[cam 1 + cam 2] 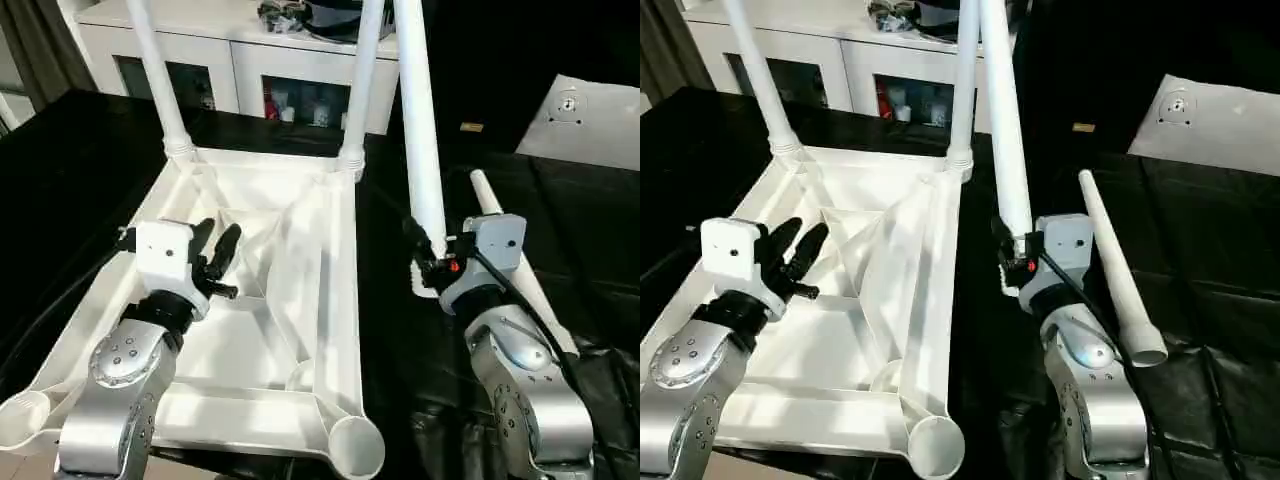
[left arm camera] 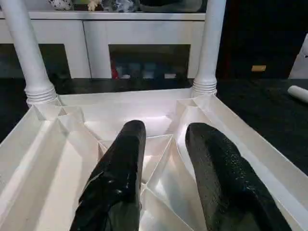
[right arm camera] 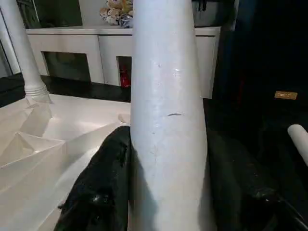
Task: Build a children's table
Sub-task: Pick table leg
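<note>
The white tabletop (image 1: 330, 330) lies upside down on the black surface, ribs up. Two white legs (image 1: 158, 80) (image 1: 362, 80) stand in its two far corner sockets. My right gripper (image 1: 428, 262) is shut on a third white leg (image 1: 420, 130), held upright just right of the tabletop's right edge; its fingers (image 3: 96, 187) flank the leg. A fourth leg (image 1: 1115, 270) lies on the black cloth to the right of my right arm. My left gripper (image 1: 218, 252) hovers open over the ribbed underside, its black fingers (image 2: 118, 178) apart with nothing between them.
A white cabinet (image 1: 250, 60) with dark openings stands behind the table. A white flat panel (image 1: 585, 120) lies at the far right. The near corner sockets (image 1: 355, 445) (image 1: 20, 415) of the tabletop stand open.
</note>
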Controlling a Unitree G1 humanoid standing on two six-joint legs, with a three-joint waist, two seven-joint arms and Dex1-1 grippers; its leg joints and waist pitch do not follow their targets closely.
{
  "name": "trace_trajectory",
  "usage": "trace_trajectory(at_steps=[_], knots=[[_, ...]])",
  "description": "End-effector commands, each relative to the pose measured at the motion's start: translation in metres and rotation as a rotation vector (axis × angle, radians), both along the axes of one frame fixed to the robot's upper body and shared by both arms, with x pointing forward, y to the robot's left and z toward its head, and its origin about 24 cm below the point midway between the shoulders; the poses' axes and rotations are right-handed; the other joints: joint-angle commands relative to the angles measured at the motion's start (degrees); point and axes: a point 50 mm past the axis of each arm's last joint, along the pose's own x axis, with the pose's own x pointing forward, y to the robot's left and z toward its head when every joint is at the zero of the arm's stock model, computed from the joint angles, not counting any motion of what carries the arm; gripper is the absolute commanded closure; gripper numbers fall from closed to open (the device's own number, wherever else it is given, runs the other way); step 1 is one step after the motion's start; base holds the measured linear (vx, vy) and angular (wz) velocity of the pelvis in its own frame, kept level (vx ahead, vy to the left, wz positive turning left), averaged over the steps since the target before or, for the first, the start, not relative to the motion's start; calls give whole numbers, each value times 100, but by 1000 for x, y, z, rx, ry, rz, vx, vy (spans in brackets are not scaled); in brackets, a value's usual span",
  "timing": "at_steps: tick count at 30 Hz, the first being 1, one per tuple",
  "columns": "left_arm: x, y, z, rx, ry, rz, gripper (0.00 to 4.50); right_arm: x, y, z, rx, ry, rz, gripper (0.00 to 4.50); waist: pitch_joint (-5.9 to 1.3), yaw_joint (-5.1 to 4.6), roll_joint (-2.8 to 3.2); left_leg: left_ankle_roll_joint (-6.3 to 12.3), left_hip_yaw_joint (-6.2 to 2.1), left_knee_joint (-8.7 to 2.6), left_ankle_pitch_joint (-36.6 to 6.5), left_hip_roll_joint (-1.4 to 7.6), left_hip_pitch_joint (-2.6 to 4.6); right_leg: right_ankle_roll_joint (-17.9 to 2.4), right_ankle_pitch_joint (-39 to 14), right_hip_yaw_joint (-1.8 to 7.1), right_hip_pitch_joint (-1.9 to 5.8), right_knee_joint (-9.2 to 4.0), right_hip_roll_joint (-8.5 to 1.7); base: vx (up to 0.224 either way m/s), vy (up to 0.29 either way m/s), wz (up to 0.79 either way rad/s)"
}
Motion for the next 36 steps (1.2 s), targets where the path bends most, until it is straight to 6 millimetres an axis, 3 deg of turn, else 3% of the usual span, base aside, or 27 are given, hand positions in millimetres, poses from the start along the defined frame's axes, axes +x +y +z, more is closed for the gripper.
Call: trace_trajectory(at_steps=[1, 2, 3, 4, 7, 8, 10, 12, 17, 18, 19, 21, 22, 23, 24, 25, 26, 27, 28, 30, 31, 33, 34, 35, 36], knots=[[0, 0, 3, 4, -17, 7, 284, -1, -1, 4, -3, -24, 1, 261, -290, 1, -1, -134, 78, -389, -937, 47, -8, -475, -825, 200, 222, -496, -293, 0, 0, 0], [-21, 34, 3, -31, 102, 309, 284, 6, -4, 6, 69, 62, -106, 261, -292, 28, -515, 8, 111, -390, -890, 31, -65, -359, -976, 166, 286, -558, -296, 0, 0, 0], [-21, 33, 3, -30, 102, 307, 284, 6, -4, 6, 71, 63, -105, 261, -343, 63, -288, -75, 64, -370, -559, 66, -40, -511, -512, 174, 343, -313, -339, 0, 0, 0], [-20, 31, 1, -8, 101, 272, 284, 2, 0, 4, 113, 76, -89, 261, -265, 68, -150, -98, 77, -382, -775, 40, 11, -394, -969, 179, 176, -493, -336, 0, 0, 0], [-19, 31, 2, -39, 98, 270, 284, 0, 0, 4, 126, 74, -99, 261, -270, 64, -179, -238, 53, -417, -956, 84, 28, -351, -784, 174, 173, -478, -279, 0, 0, 0], [-19, 31, 2, -48, 98, 269, 284, 0, 0, 4, 130, 77, -102, 261, -264, 90, -196, -289, 51, -423, -1057, 100, 67, -372, -655, 172, 149, -461, -272, 0, 0, 0], [-18, 32, 4, -40, 85, 279, 284, 1, 1, 2, 111, 85, -101, 261, -242, 146, -274, -326, 50, -456, -1353, 95, 66, -314, -957, 166, 152, -471, -279, 0, 0, 0], [-17, 34, 7, -21, 76, 278, 284, 2, 4, 3, 125, 91, -81, 261, -238, 160, -296, -308, 57, -458, -1432, 87, 67, -269, -1112, 175, 143, -491, -291, 0, 0, 0], [-6, 31, 32, 7, 12, 220, 284, 8, 13, 21, 84, -33, -24, 261, -254, 191, -277, -353, 34, -456, -1527, 79, 76, -200, -1357, 174, 115, -499, -324, 0, 0, 0], [-1, 30, 40, -23, 1, 182, 284, 10, 16, 28, 15, -112, -21, 261, -253, 197, -127, -402, 19, -455, -1545, 76, 82, -228, -1302, 181, 102, -474, -329, 0, 0, 0], [8, 24, 46, -70, -5, 119, 284, 11, 18, 27, 25, -79, 10, 261, -267, 162, -158, -460, 50, -424, -1435, 61, 61, -258, -1085, 174, 118, -500, -305, 0, 0, 0], [15, 21, 49, -84, -7, 84, 284, 12, 21, 26, 93, -38, 62, 261, -255, 168, -67, -464, 33, -415, -1507, 31, 79, -327, -1092, 183, 120, -464, -290, 0, 0, 0], [24, 16, 54, -97, -12, 51, 284, 13, 22, 30, 191, -24, 132, 261, -253, 149, 10, -427, 24, -421, -1563, 15, 69, -363, -1034, 185, 129, -469, -278, 0, 0, 0], [26, 15, 55, -100, -13, 47, 284, 14, 22, 31, 207, -25, 140, 261, -265, 155, -31, -371, 15, -418, -1618, 20, 71, -393, -1103, 182, 135, -471, -290, 0, 0, 0], [35, 6, 59, -118, -11, -3, 284, 17, 23, 36, 298, -17, 207, 261, -267, 176, 161, -426, -17, -426, -1664, 18, 71, -437, -1097, 178, 135, -438, -303, 0, 0, 0], [45, -2, 65, -136, -14, -60, 284, 22, 25, 42, 367, -20, 276, 261, -278, 162, 118, -386, -19, -412, -1624, 12, 66, -461, -1076, 171, 143, -451, -295, 0, 0, 0], [49, -8, 67, -155, -7, -95, 284, 26, 24, 46, 360, -42, 283, 261, -306, 161, 141, -371, -1, -378, -1451, -6, 57, -535, -916, 179, 164, -439, -296, 0, 0, 0], [51, -13, 69, -158, -6, -123, 284, 28, 24, 47, 374, -42, 298, 261, -315, 165, 104, -362, 15, -372, -1348, -3, 50, -576, -837, 173, 178, -453, -305, 0, 0, 0], [54, -22, 72, -165, -2, -182, 267, 31, 23, 50, 399, -48, 334, 261, -326, 175, 112, -328, 32, -359, -1011, -12, -8, -657, -563, 176, 229, -429, -317, 0, 0, 0], [58, -29, 76, -190, 13, -229, 267, 33, 23, 55, 402, -73, 376, 261, -339, 188, 162, -339, 39, -337, -729, -3, -33, -725, -306, 169, 256, -400, -325, 0, 0, 0], [59, -36, 83, -253, 3, -287, 267, 34, 23, 57, 406, -84, 419, 261, -352, 207, 231, -347, 35, -320, -589, 0, -38, -772, -99, 167, 265, -391, -328, 0, 0, 0], [62, -43, 95, -351, -14, -385, 267, 33, 24, 63, 397, -101, 486, 261, -376, 201, 271, -372, 45, -290, -536, -27, -34, -889, 111, 156, 299, -387, -311, 0, 0, 0], [65, -47, 102, -398, -21, -436, 267, 32, 24, 65, 390, -97, 537, 261, -400, 202, 329, -360, 26, -270, -382, -34, -45, -974, 413, 151, 330, -337, -304, 0, 0, 0], [66, -48, 104, -407, -21, -446, 267, 31, 24, 65, 388, -96, 548, 261, -379, 187, 257, -289, 49, -266, -370, -48, -59, -1034, 528, 149, 333, -371, -281, 0, 0, 0], [68, -51, 108, -427, -22, -500, 267, 30, 23, 66, 394, -92, 574, 261, -384, 193, 256, -252, 53, -263, -364, -56, -53, -1057, 528, 149, 349, -368, -278, 0, 0, 0]])
